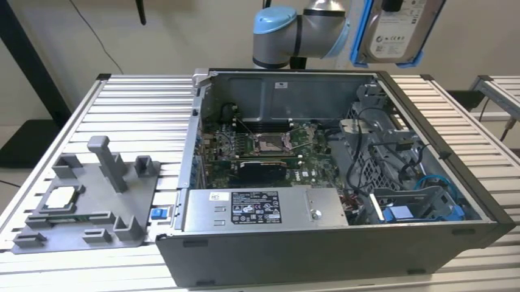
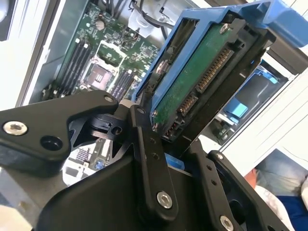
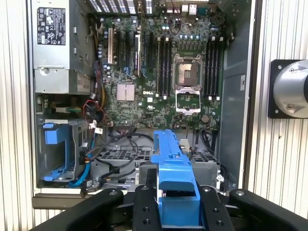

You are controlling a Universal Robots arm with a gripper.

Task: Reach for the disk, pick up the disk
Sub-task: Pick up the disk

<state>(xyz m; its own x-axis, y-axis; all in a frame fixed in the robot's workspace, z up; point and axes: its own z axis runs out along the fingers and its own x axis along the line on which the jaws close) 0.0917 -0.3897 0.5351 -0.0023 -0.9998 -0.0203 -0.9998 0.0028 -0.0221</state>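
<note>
The gripper (image 2: 166,139) is pinched on the disk (image 2: 202,77), its black fingers (image 2: 149,159) pressed against the two faces of the blue carrier frame; in the first wrist view the fingers (image 3: 144,207) flank the frame's blue edge (image 3: 173,178). In the exterior view the disk (image 1: 396,30) hangs label outward, well above the computer case (image 1: 325,255) and over its rear wall, clear of all its contents. Inside the case lie the motherboard (image 1: 260,146) with its open processor socket (image 3: 187,82), the power supply (image 1: 260,210) along the front wall, and an empty blue drive bay (image 1: 414,210) beside the power supply. Beside the case, a grey fixture (image 1: 81,201) rests on the slatted table (image 1: 138,109).
</note>
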